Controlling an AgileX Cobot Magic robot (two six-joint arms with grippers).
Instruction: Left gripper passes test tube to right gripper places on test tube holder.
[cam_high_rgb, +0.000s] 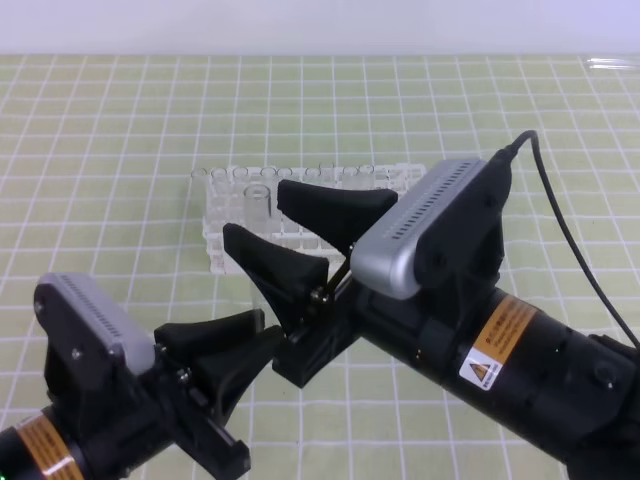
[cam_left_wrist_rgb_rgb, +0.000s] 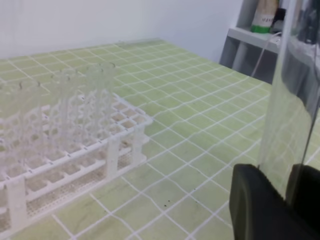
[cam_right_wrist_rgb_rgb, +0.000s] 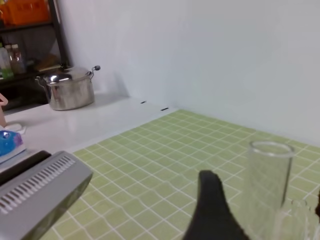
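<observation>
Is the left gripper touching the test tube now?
Touching. In the left wrist view the test tube stands clamped between the black fingers of the left gripper, with no gap.

Bright, even overhead light with soft, faint shadows; the checked mat is evenly lit. Wrist views look soft (the nearest black fingers blur).

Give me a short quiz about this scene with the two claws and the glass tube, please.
1. True or false: the right claw is open.
2. Which claw grips the test tube? A) left claw B) right claw C) neither
3. Fill in: the white test tube holder stands on a ___ checked mat.

Key: 1 true; 2 A; 3 green.
</observation>
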